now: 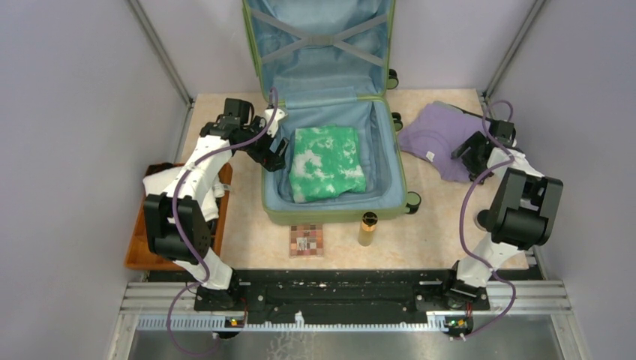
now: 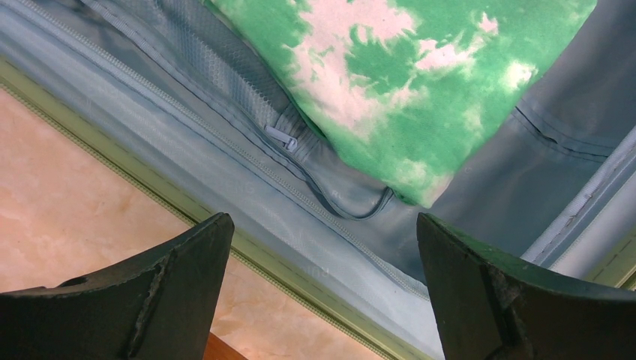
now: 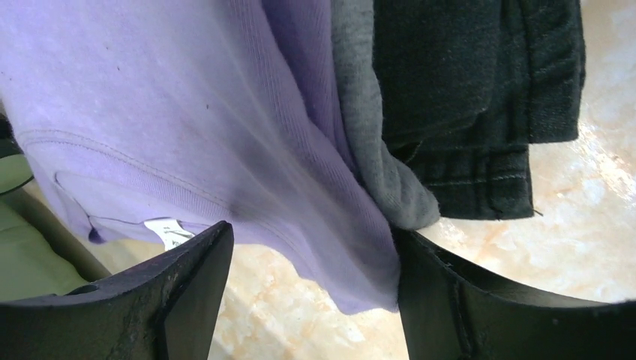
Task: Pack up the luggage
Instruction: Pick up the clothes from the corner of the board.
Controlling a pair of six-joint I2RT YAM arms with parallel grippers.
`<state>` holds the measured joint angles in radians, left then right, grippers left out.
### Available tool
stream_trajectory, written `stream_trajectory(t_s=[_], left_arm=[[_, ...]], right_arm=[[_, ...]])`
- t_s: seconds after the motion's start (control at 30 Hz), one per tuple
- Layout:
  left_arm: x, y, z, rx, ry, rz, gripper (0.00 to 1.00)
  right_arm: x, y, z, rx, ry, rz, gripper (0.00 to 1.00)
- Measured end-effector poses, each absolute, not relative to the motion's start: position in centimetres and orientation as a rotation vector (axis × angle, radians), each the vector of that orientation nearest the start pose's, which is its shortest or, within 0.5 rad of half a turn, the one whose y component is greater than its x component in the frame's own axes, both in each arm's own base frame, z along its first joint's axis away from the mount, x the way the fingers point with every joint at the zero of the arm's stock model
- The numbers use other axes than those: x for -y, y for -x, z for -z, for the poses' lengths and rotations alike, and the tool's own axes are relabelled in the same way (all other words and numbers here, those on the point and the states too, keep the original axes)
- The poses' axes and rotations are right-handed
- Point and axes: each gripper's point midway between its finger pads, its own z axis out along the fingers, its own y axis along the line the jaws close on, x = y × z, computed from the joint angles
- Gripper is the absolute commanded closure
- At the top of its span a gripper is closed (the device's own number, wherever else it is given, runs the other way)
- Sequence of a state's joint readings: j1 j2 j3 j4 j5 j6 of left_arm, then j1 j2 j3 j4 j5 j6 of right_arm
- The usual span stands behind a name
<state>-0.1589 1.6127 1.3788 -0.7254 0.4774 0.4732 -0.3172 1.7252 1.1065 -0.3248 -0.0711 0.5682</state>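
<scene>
top external: green tie-dye cloth lies inside the open luggage.

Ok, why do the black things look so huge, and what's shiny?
Left wrist view: the left gripper sits right by the lens, so it looms large; right wrist view: same for the right gripper, and light glares off the table; top external view: soft, even light.
</scene>
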Motion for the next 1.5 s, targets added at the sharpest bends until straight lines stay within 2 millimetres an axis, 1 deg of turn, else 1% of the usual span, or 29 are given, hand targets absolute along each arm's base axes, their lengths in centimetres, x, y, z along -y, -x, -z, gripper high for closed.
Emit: stream_trajectory(t_s=[0.1, 0.2, 0.27, 0.37, 0.47, 0.6, 0.7, 0.8, 0.87, 0.97, 1.0, 1.07, 1.1, 1.2, 1.33, 1.4, 1.5], left_arm=[[12.4, -37.5, -16.2, -2.254, -0.932, 0.457, 0.02], [12.3, -37.6, -16.2, -2.257, -0.93, 0.451, 0.01], [12.3, -37.6, -16.1, -2.258, -0.93, 0.448, 0.01], [12.2, -37.6, -16.1, -2.258, -0.93, 0.447, 0.01], [12.2, -37.6, -16.1, -2.258, -0.93, 0.447, 0.02], [12.2, -37.6, -16.1, -2.259, -0.929, 0.447, 0.02], [12.2, -37.6, -16.1, -2.259, -0.929, 0.446, 0.02], [12.2, -37.6, -16.1, -2.26, -0.929, 0.443, 0.02], [12.2, -37.6, -16.1, -2.26, -0.929, 0.442, 0.02], [12.1, -37.6, -16.1, -2.261, -0.928, 0.439, 0.02], [12.1, -37.6, -16.1, -2.262, -0.928, 0.438, 0.02], [12.1, -37.6, -16.1, -2.262, -0.928, 0.437, 0.02], [12.1, -37.6, -16.1, -2.262, -0.927, 0.437, 0.01], [12.1, -37.6, -16.1, -2.262, -0.927, 0.437, 0.01], [12.1, -37.6, -16.1, -2.262, -0.928, 0.437, 0.02], [12.1, -37.6, -16.1, -2.262, -0.927, 0.437, 0.02], [12.1, -37.6, -16.3, -2.258, -0.927, 0.434, 0.01]], right_arm=[[9.4, -40.5, -5.8, -2.287, -1.052, -0.206, 0.3], [9.1, -41.0, -5.7, -2.276, -1.054, -0.242, 0.32], [8.8, -41.5, -5.8, -2.259, -1.052, -0.281, 0.33], [8.0, -41.8, -5.7, -2.239, -1.056, -0.347, 0.39], [7.5, -42.0, -5.9, -2.225, -1.062, -0.395, 0.42], [7.3, -42.3, -6.1, -2.214, -1.063, -0.424, 0.44], [7.2, -42.3, -6.1, -2.214, -1.062, -0.431, 0.48], [7.1, -42.3, -6.0, -2.217, -1.065, -0.432, 0.57], [7.1, -42.3, -5.7, -2.22, -1.073, -0.436, 0.64], [7.1, -42.3, -5.4, -2.224, -1.08, -0.443, 0.77], [7.1, -42.4, -5.4, -2.223, -1.083, -0.447, 0.85], [7.0, -42.4, -5.6, -2.225, -1.087, -0.456, 0.96], [7.0, -42.6, -5.8, -2.222, -1.085, -0.462, 1.0], [6.8, -43.0, -6.5, -2.216, -1.079, -0.481, 1.0], [6.4, -43.7, -8.3, -2.194, -1.061, -0.533, 1.0], [6.3, -44.2, -9.7, -2.172, -1.049, -0.56, 1.0], [6.1, -45.4, -12.5, -2.126, -1.012, -0.601, 1.0]])
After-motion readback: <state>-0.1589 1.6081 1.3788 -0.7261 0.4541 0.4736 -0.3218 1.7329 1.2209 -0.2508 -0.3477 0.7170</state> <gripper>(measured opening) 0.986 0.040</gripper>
